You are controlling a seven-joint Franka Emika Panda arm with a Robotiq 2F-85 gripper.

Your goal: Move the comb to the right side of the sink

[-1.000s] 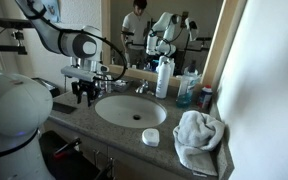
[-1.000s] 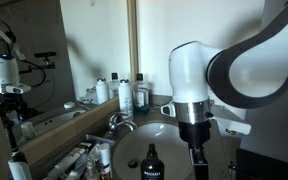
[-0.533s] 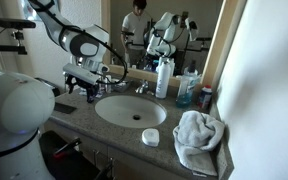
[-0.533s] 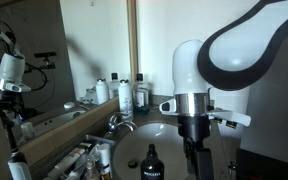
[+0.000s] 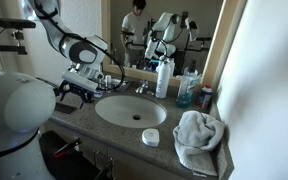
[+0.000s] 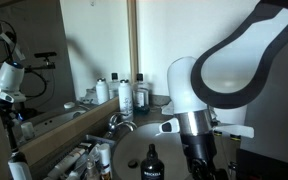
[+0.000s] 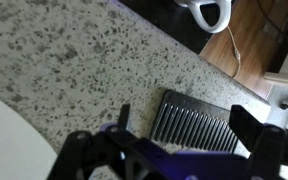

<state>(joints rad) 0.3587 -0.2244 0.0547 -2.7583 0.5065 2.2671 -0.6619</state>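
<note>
The countertop (image 7: 64,60) is speckled granite, grey and beige with dark flecks. The comb (image 7: 199,125) is black, as is the gripper (image 7: 169,145). The sink (image 5: 114,108) is white, the crumpled towel (image 5: 198,138) is off-white, and one bottle (image 5: 186,92) is blue.

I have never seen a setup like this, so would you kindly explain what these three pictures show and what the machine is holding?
It is a single robot arm at a bathroom counter. Two pictures come from cameras standing in the room; the third looks down from the arm's wrist. On the counter are a sink, a crumpled towel and bottles by the mirror. In the wrist view the gripper is open above a dark comb lying on the speckled stone. Nothing is held yet.
</note>
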